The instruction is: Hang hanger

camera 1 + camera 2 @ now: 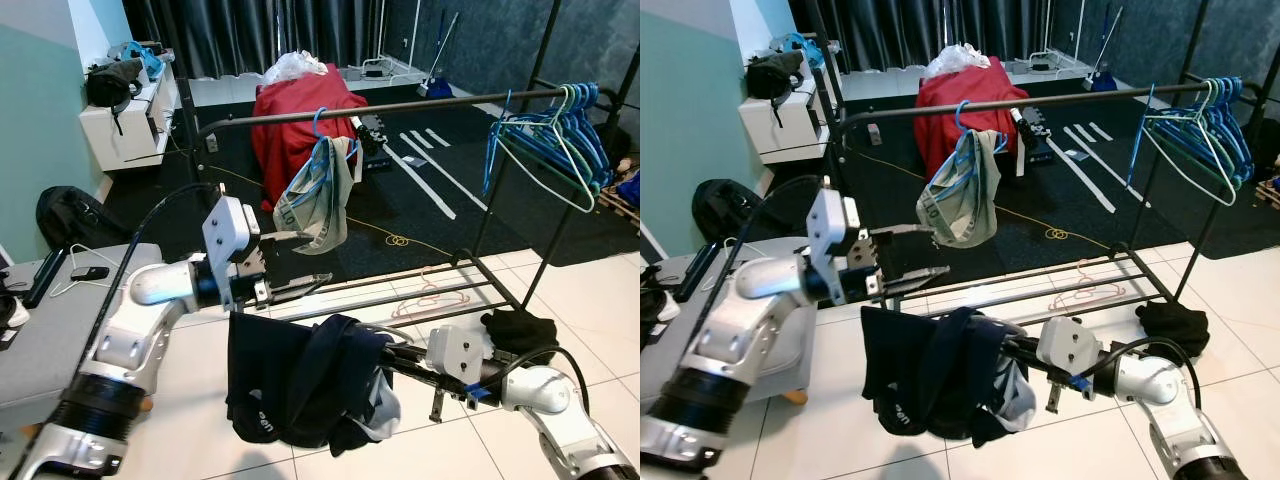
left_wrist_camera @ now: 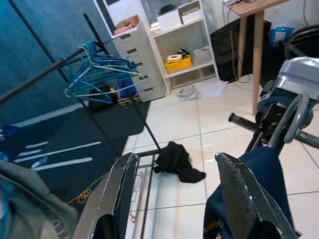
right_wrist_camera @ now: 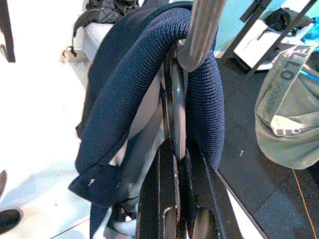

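A navy garment (image 1: 300, 385) hangs on a hanger whose grey hook (image 3: 202, 30) rises just past my right gripper (image 3: 177, 164). That gripper is shut on the hanger's neck, low in front of the clothes rack. My left gripper (image 1: 300, 262) is open and empty, just above the navy garment and below the black rail (image 1: 400, 105). From its wrist, the two fingers (image 2: 119, 199) frame the floor, with the navy garment (image 2: 254, 169) beside one of them. A grey-green garment on a blue hanger (image 1: 320, 200) hangs on the rail.
Several empty blue and green hangers (image 1: 560, 130) crowd the rail's right end. A black cloth (image 1: 520, 330) and a pink hanger (image 1: 430, 295) lie by the rack's base bars. A red-covered heap (image 1: 295, 120) stands behind the rack. A grey table (image 1: 50, 330) is at my left.
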`<state>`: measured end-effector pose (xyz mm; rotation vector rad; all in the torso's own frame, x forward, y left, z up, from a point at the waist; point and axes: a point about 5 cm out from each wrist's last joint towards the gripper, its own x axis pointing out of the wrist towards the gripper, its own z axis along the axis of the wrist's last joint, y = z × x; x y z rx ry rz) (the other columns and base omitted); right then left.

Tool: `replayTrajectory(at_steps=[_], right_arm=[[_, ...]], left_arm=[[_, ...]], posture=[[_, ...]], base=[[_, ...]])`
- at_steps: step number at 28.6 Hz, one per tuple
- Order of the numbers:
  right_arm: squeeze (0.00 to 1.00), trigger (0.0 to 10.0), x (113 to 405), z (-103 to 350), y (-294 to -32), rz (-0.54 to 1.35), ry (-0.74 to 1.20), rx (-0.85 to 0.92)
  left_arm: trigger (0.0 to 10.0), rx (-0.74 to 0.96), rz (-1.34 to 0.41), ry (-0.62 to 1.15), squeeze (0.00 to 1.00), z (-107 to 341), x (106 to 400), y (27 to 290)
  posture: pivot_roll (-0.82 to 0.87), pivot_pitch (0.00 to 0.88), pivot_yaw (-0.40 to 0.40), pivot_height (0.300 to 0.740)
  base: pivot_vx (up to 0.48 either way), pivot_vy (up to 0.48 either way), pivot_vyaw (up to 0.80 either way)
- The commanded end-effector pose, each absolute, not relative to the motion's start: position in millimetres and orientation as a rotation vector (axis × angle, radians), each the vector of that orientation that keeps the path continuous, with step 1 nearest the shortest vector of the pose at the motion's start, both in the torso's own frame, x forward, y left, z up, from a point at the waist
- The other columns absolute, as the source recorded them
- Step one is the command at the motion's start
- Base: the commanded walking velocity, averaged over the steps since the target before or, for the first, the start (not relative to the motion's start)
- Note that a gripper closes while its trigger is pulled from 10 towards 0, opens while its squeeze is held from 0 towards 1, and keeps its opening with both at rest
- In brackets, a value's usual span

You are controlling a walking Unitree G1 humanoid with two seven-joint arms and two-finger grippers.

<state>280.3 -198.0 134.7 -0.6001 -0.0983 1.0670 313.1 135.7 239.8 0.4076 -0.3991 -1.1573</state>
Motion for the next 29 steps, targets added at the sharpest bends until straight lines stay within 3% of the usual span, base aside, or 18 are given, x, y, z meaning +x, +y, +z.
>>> replayTrajectory(at_steps=[1, 7, 12, 22, 29], right_arm=[[0.0, 10.0, 281.0, 147.5, -196.4, 1.065, -0.174, -0.587], [0.0, 10.0, 279.0, 155.9, -198.1, 1.096, -0.173, -0.542], [0.0, 10.0, 267.8, 165.9, -207.0, 1.237, -0.008, -0.324], [0.0, 10.0, 269.2, 178.3, -212.4, 1.288, -0.042, -0.338], [0.0, 10.0, 267.2, 179.7, -212.8, 1.324, -0.001, -0.34]], left_arm=[[10.0, 0.453, -1.173, -0.358, 0.0, 232.0, 312.3, 141.7], [10.0, 0.422, -1.239, -0.296, 0.0, 221.0, 306.1, 148.3], [10.0, 0.333, -1.39, -0.185, 0.0, 208.7, 290.8, 155.4], [10.0, 0.293, -1.428, -0.195, 0.0, 215.8, 287.3, 154.5], [10.0, 0.201, -1.568, -0.163, 0.0, 221.9, 268.9, 139.8]], posture=[[-0.1, 0.052, 0.022, 0.74], [-0.1, 0.046, 0.029, 0.74], [-0.1, 0.058, 0.035, 0.74], [-0.1, 0.07, 0.028, 0.74], [-0.1, 0.075, 0.024, 0.74]], base=[[0.0, 0.0, 0.0], [0.0, 0.0, 0.0], [0.0, 0.0, 0.0], [0.0, 0.0, 0.0], [0.0, 0.0, 0.0]])
